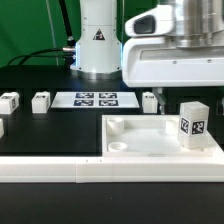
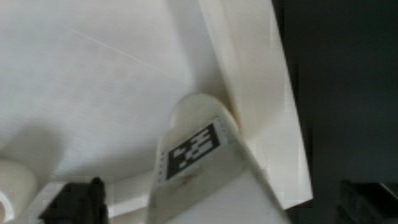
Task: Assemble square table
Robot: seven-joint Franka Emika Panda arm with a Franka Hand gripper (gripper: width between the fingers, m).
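step in hand: we judge it to be seating the first leg; an upright leg (image 1: 192, 122) stands in the corner of the square tabletop (image 1: 150, 138) on the exterior view's right, its tag facing the camera.
tabletop: it lies flat on the black board (image 1: 40, 125), rim up, just behind the long white rail (image 1: 50, 170).
open sockets: the two corner sockets (image 1: 118, 127) on the exterior view's left of the slab hold nothing.
gripper: the gripper (image 2: 222, 201) hangs over the slab's right side; in the wrist view its dark fingers (image 2: 80, 200) are spread wide and clasp nothing, and the tagged leg shows ahead in the gap, against the raised rim.
contact: we see none between fingers and leg.
loose legs: one near the exterior view's left edge (image 1: 9, 100), one beside it (image 1: 41, 100), one just behind the slab's far rim (image 1: 150, 100).
marker board: the marker board (image 1: 97, 98) lies flat between those legs.
seating: we cannot tell whether the upright leg is screwed home.
next move calls for: either lowering squarely over the leg, closing on it and twisting, or, if it is tight, fetching the nearest loose leg for an open socket.
risk: a skewed close could tip the leg.
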